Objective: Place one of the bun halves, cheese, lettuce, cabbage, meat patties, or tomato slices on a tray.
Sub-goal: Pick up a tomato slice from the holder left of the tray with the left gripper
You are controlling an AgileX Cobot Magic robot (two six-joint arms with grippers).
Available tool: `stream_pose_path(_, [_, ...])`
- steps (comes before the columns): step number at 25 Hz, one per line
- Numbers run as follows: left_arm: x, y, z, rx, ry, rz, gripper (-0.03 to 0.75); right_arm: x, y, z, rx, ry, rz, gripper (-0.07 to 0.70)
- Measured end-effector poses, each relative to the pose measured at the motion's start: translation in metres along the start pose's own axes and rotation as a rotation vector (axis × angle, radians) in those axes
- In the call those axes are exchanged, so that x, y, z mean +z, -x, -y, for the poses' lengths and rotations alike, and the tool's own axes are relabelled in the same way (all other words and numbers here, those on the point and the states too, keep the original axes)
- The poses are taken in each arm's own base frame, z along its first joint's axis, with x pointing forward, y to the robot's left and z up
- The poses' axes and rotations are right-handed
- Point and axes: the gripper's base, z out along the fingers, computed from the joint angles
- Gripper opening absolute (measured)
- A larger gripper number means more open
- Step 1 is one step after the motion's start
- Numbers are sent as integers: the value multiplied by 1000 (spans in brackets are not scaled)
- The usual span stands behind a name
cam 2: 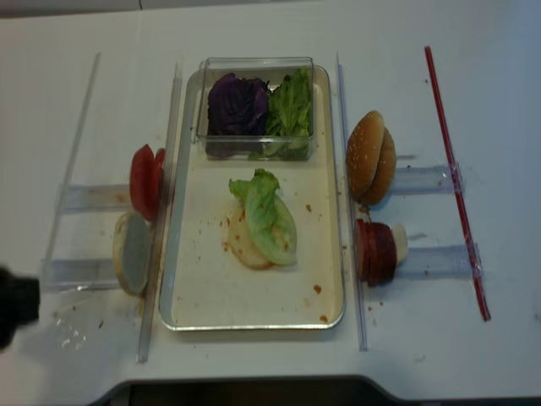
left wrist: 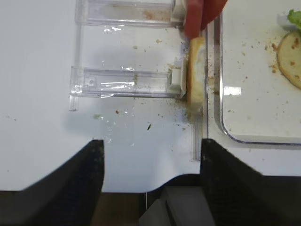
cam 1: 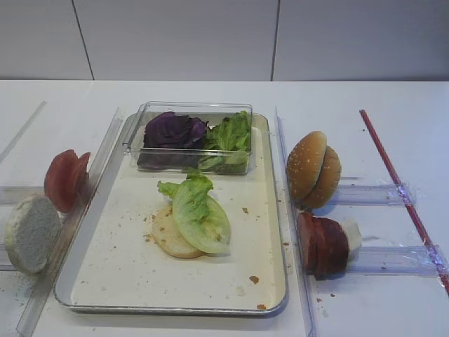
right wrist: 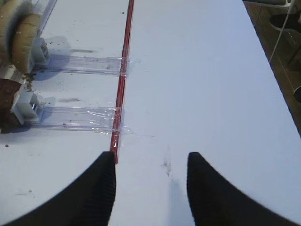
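lettuce (cam 1: 200,210), one frilly leaf of it, lies draped over a pale bun half (cam 1: 170,235) near the middle of your tray (cam 1: 105,281), well apart from both claws. more lettuce sits beside the purple cabbage (cam 1: 174,131) in the clear box (cam 1: 189,109) at the tray's far end.

your left claw (left wrist: 148,165) hangs over the tabletop (left wrist: 37,70) just off the tray's near-left corner, jaws spread wide with nothing between them. ahead of it a pale bun half (left wrist: 196,75) stands on edge against a clear holder (left wrist: 122,84), with the tomato slices (left wrist: 200,16) just beyond. your right claw (right wrist: 150,183) is likewise spread and empty, over bare tabletop beside the red strip (right wrist: 123,75).

the high views show you the whole layout (sesame bun halves (cam 2: 370,158) and meat patties (cam 2: 376,252) standing right of the tray), but almost nothing of the claws; only a dark blur at the realsense view's left edge. the wrist views give you the jaws plainly.
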Motion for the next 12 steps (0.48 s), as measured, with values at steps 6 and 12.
stream_pose_path(6, [25,63,6,12,10,-114,424,0,0,0,-1,-2,0,374])
stream_pose_path(12, [52,109,9,35,16,-177,424,0,0,0,-1,-2,0,374])
